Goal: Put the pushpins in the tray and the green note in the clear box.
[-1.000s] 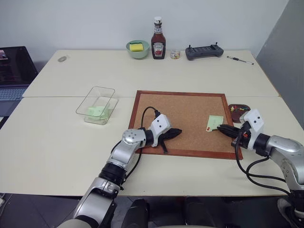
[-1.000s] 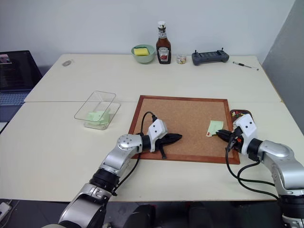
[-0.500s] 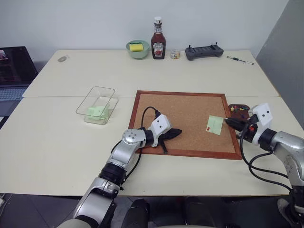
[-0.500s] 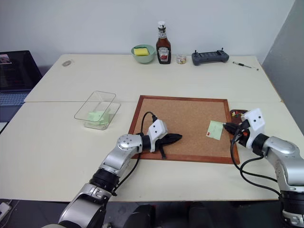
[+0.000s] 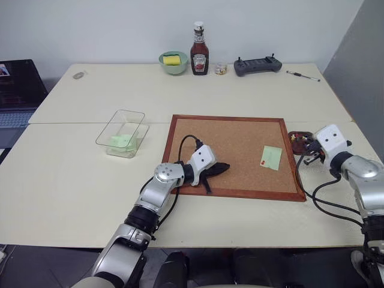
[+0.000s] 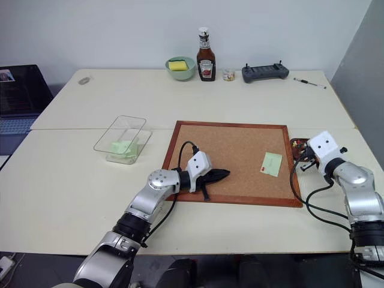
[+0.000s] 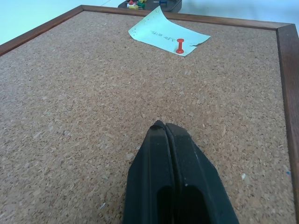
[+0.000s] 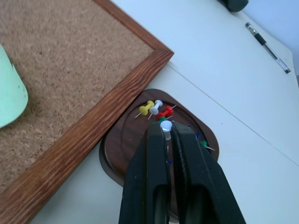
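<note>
Right hand [image 8: 164,135] grips a white pushpin [image 8: 165,125] above the tray [image 8: 140,149]; left hand [image 7: 164,133] closed, empty. Early release risks bounce-out.

Corkboard [image 5: 234,153] mid-table; ketchup bottle [image 5: 199,49], green bowl [image 5: 174,62], controller [image 5: 258,65], pen [image 5: 303,75] along back

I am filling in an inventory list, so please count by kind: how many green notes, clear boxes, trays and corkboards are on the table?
green notes: 2, one on the corkboard, one in the clear box
clear box: 1
tray: 1
corkboard: 1
Total: 5
</note>
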### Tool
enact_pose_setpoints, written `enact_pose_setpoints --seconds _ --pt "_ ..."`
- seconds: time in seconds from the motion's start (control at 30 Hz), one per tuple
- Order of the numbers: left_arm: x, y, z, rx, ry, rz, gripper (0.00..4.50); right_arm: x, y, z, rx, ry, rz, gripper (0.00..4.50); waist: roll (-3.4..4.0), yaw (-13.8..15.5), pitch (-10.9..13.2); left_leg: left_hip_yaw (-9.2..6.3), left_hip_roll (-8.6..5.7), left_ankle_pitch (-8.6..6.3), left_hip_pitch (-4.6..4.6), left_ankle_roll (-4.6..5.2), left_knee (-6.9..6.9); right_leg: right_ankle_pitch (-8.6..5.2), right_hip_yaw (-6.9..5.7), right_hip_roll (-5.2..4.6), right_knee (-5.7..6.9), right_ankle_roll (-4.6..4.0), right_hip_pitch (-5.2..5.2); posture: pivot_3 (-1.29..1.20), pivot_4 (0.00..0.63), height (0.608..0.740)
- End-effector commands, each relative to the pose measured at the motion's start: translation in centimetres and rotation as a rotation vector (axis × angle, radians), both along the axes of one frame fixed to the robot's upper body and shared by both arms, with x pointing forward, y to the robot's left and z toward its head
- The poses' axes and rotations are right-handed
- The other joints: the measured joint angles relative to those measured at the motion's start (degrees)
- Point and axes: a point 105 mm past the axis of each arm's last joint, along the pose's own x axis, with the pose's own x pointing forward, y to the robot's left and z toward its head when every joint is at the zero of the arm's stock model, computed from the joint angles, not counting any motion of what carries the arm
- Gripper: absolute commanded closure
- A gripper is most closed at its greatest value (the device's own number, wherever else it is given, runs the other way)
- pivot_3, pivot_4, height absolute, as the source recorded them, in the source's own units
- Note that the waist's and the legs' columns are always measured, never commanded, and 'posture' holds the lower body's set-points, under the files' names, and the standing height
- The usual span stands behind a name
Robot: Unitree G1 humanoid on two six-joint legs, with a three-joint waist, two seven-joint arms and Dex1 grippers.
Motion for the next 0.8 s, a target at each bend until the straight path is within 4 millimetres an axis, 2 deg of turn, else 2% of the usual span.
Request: enact_pose_setpoints --seconds 0.03,0.07,0.1,0.37,0.43,0.53,0.8 --pt "-0.9 0.2 -2.5 0.055 0.068 -0.006 4.5 0.8 -0.1 1.3 -0.012 -0.05 -0.011 4.22 0.02 0.0 0.0 0.0 -0.01 0.0 0.0 0.0 0.0 0.0 0.01 0.0 0.0 0.0 0.0 0.0 0.15 0.74" --pt "-0.9 0.2 -2.5 0.055 0.069 -0.006 4.5 0.9 -0.2 1.3 -0.011 -0.048 -0.017 3.93 0.02 0.0 0.0 -0.01 -0.01 0.0 0.0 0.0 0.0 0.0 0.0 0.0 0.0 0.0 0.0 0.0 0.15 0.74" --pt "-0.9 0.3 -2.5 0.056 0.069 -0.005 4.5 1.0 -0.3 1.3 -0.011 -0.049 -0.024 3.86 0.03 0.0 0.0 -0.02 -0.01 0.0 0.0 0.0 -0.01 0.0 0.0 0.0 0.0 0.0 0.0 0.0 0.15 0.74" --pt "-1.0 0.3 -2.6 0.057 0.071 -0.007 4.5 1.3 -0.7 1.7 -0.013 -0.066 -0.053 2.28 0.04 0.0 0.0 -0.01 -0.01 0.0 0.0 0.0 -0.01 0.0 0.01 0.0 0.0 0.0 0.0 0.0 0.15 0.74" --pt "-1.1 0.3 -2.6 0.058 0.071 -0.008 4.5 1.2 -0.7 2.2 -0.006 -0.087 -0.055 1.74 0.05 0.0 0.0 -0.01 -0.01 0.0 0.0 0.0 -0.01 0.0 0.01 0.0 0.0 0.0 0.0 0.0 0.15 0.74" --pt "-1.1 0.3 -2.6 0.058 0.071 -0.008 4.5 0.4 0.2 3.0 0.062 -0.09 -0.008 1.15 0.05 0.0 0.0 0.0 -0.01 0.0 0.0 0.0 -0.01 0.0 0.01 0.0 0.0 0.0 -0.01 0.0 0.15 0.74" --pt "-1.1 0.4 -2.6 0.06 0.072 -0.009 4.5 -3.4 4.0 1.5 0.287 0.103 0.181 1.15 0.05 0.0 0.0 -0.05 0.0 0.0 -0.02 0.01 -0.04 0.0 -0.02 0.0 -0.02 0.0 0.03 0.0 0.15 0.74"
